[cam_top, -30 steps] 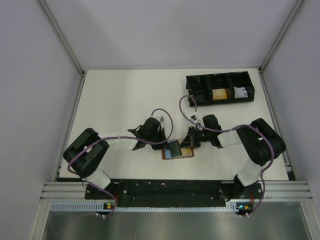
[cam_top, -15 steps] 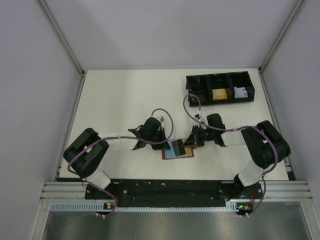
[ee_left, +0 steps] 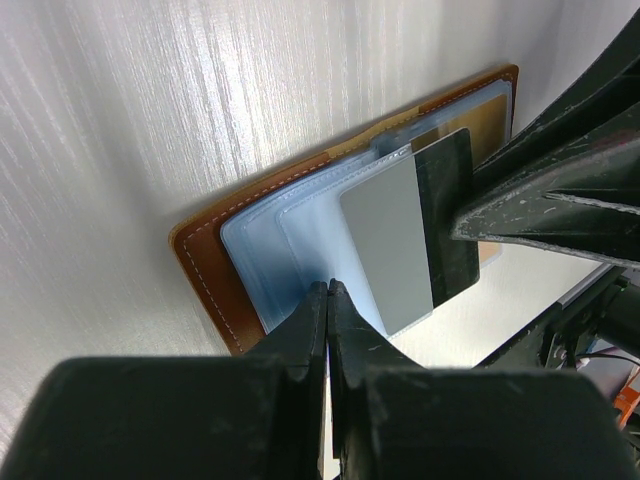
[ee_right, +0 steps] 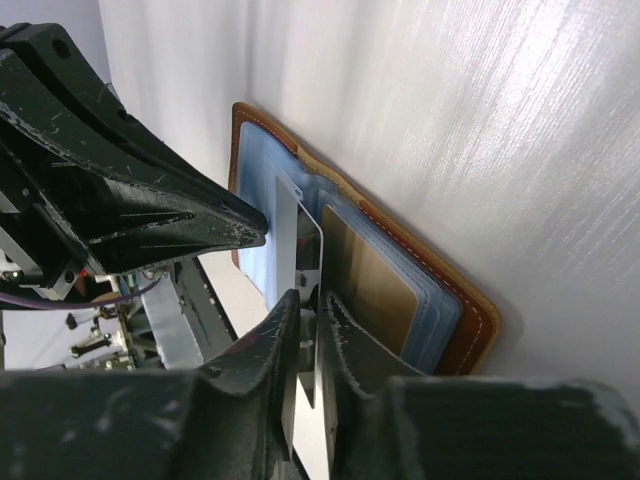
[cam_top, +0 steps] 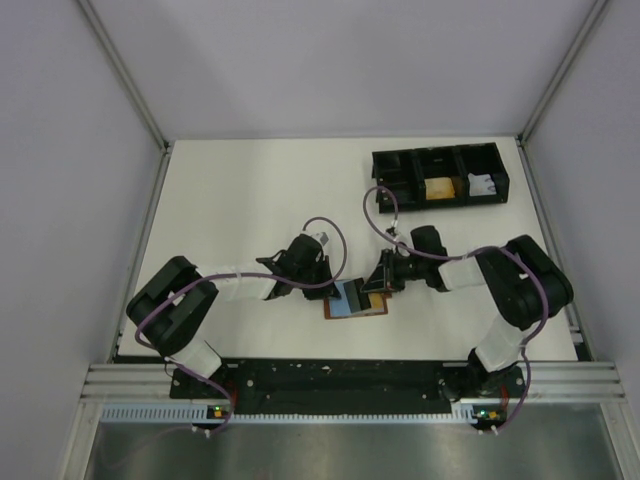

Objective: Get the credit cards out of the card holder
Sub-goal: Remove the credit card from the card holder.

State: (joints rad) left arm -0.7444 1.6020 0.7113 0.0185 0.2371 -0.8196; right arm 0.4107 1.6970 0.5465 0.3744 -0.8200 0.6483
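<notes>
**Card holder (ee_left: 205, 272) lying open on the white table (cam_top: 240, 200), mid-width near the near edge, between the two grippers.**
Brown leather-like cover with pale stitching. The left gripper (ee_left: 327, 297) is pinched tight on the edge of a blue sleeve (ee_left: 300, 245). The right gripper (ee_right: 312, 305) clamps a grey, black-striped card (ee_left: 395, 245) that projects past the sleeves. A gold card (ee_right: 375, 290) lies pocketed.

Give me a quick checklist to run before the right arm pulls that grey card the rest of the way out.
1. Right gripper shut on the grey card: ok.
2. Grey card clear of its sleeve: not ok, only partly out.
3. Left gripper shut, tips at the blue sleeve edge: ok.
4. Left gripper actually pinning that sleeve: cannot tell.
5. Card holder lying open and flat: ok.
6. Gold card seated in its pocket: ok.
</notes>
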